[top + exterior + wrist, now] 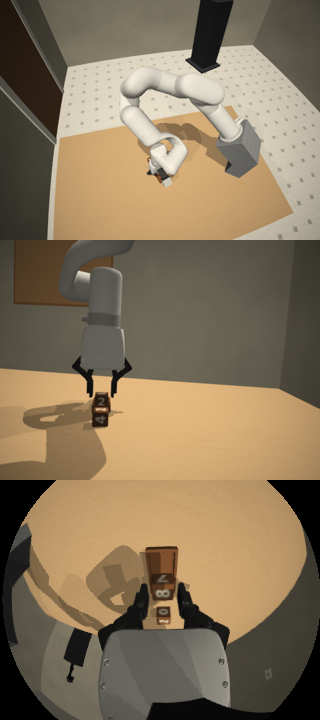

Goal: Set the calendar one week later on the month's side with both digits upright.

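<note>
The brown tray (161,548) (109,405) lies flat on the table. One dark brown cube (163,593) (101,401) stands in its near end in the exterior view, showing an upright 2 there. In the wrist view this cube shows an 8 and a 7. The other cube (163,615) (100,419) stands outside the tray, on the table, in line with it. It shows a sideways 4 in the exterior view, and a 0 and a 2 in the wrist view. My gripper (101,395) (162,590) is half open and empty, pointing down, its fingertips above the tray area. The arm mostly hides tray and cubes in the top view.
The wooden table top (103,206) (206,433) bears the arm's grey base block (239,152) on the right in the top view. A black pillar (210,33) stands on the floor behind. The arm's shadow falls beside the tray.
</note>
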Motion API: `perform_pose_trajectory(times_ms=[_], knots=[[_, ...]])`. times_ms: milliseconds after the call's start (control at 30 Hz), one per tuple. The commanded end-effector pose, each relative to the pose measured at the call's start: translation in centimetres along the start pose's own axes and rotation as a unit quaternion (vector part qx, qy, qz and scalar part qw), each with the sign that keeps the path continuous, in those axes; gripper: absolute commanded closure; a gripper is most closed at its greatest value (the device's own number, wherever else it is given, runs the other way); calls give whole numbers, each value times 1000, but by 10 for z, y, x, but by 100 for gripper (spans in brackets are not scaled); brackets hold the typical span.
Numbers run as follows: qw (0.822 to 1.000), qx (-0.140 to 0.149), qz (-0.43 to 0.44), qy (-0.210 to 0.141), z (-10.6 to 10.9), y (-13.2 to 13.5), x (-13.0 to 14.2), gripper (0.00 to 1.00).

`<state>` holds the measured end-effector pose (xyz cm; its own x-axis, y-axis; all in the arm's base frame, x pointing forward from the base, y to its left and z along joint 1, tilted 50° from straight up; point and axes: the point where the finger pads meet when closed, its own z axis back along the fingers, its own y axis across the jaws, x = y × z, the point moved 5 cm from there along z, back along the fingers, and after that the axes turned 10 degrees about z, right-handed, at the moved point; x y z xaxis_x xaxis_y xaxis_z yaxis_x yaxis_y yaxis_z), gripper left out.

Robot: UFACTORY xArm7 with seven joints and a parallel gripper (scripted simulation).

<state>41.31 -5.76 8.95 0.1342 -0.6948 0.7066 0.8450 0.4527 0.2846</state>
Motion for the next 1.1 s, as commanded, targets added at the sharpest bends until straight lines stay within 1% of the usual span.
perform_pose_trajectory(times_ms=[0,233,1067], knots=[[1000,1,0,0,-7,1,-1,51],[1000,1,0,0,-13,1,-1,51],[1000,1,0,0,-13,1,-1,51]])
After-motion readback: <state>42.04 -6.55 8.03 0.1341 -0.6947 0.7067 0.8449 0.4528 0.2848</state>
